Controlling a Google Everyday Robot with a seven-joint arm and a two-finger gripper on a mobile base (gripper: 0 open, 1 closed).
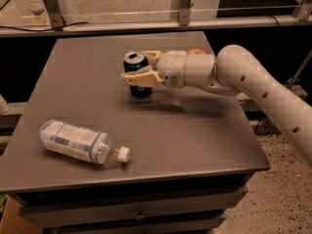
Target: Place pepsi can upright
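The pepsi can [137,62], dark blue with a silver top, stands upright at the middle of the grey table [195,135], toward the back. Its base is at or just above the tabletop. My gripper [142,68] reaches in from the right and is opening around the can, one finger in front of it and one behind. The cream arm [253,87] stretches off to the right edge of the view.
A clear plastic water bottle [78,141] with a white cap lies on its side at the front left. A small orange round object [197,51] peeks out behind my wrist. A metal rail [146,26] runs behind the table. Drawers sit below the front edge.
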